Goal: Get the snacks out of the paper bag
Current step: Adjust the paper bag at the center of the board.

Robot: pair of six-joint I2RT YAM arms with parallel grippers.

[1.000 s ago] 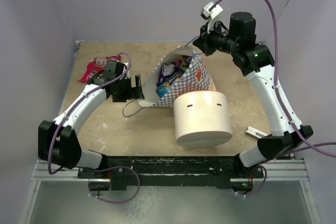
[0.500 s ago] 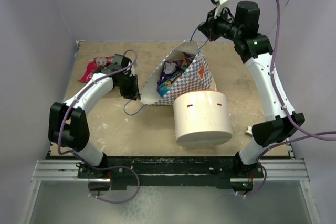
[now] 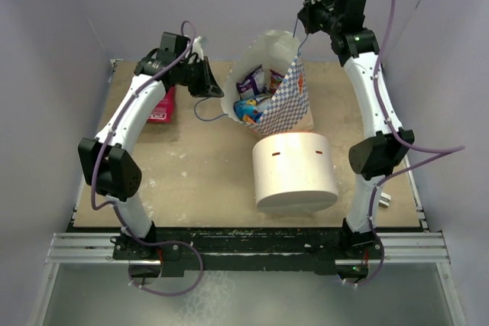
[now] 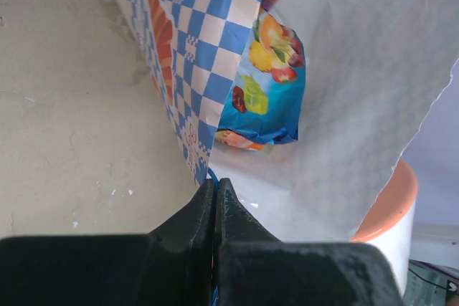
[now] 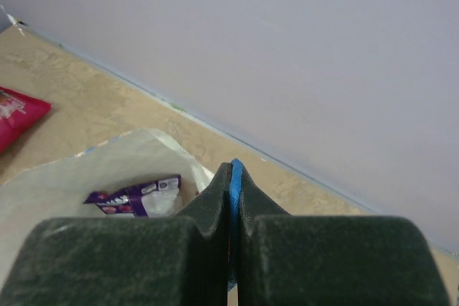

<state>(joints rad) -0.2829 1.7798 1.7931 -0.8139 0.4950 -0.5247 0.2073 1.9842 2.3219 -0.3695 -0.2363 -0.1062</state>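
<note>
Fingers [image 4: 179, 238] pinch paper bag [image 3: 294, 101] handles [image 5: 235, 177] — arms [image 3: 131, 118] raised.

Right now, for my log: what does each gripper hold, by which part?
The paper bag: left gripper pinches one blue cord handle; right gripper pinches the other.

The right gripper [image 5: 231, 170] is clamped on the blue cord handle [image 5: 235, 190]. Left, a purple packet [image 5: 136, 196] lies inside the paper bag [image 5: 79, 170].

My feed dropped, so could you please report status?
Left gripper, right gripper shut on blue-and-white checkered paper bag. Shiny snack packets inside; red packet on table. White cylinder close in front.
</note>
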